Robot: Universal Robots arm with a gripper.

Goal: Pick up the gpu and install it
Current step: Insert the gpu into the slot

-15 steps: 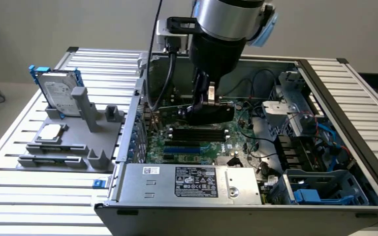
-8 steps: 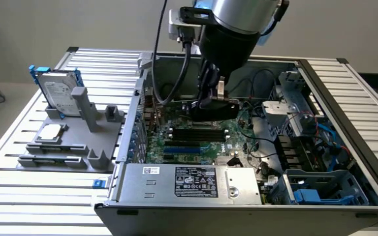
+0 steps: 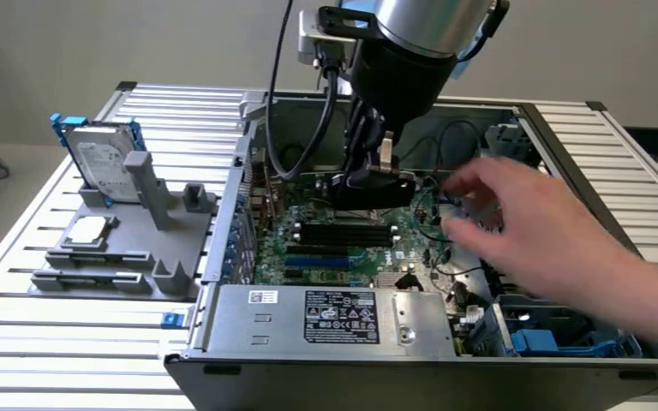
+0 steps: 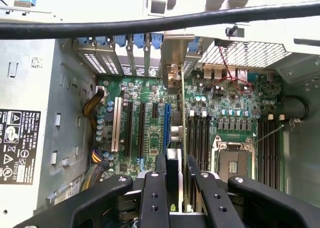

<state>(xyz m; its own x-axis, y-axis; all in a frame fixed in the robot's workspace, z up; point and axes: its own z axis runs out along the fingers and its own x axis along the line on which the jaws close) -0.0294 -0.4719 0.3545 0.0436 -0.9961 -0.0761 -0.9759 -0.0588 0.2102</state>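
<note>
Risks: gpu (image 3: 380, 193) connector could be misaligned w/ slot if card is tilted, so contacts or mobo (image 4: 150, 107) could be scraped. Person's hand (image 3: 523, 214) is seen inside PC case (image 3: 229, 214), near card; could be struck or pinched. Cables by hand could be snagged.

Pose: arm is angled steeply down into case. Jaws clamped on gpu, held edge-on over mobo slots, bracket toward rear slot covers (image 4: 125, 50). Whether seated can't be told.

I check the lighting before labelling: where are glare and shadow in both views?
Exterior view: soft even light, sheen on the arm, shade below it in the case. Wrist view: background washed out white, board evenly lit, dark gripper holding the gpu.
</note>
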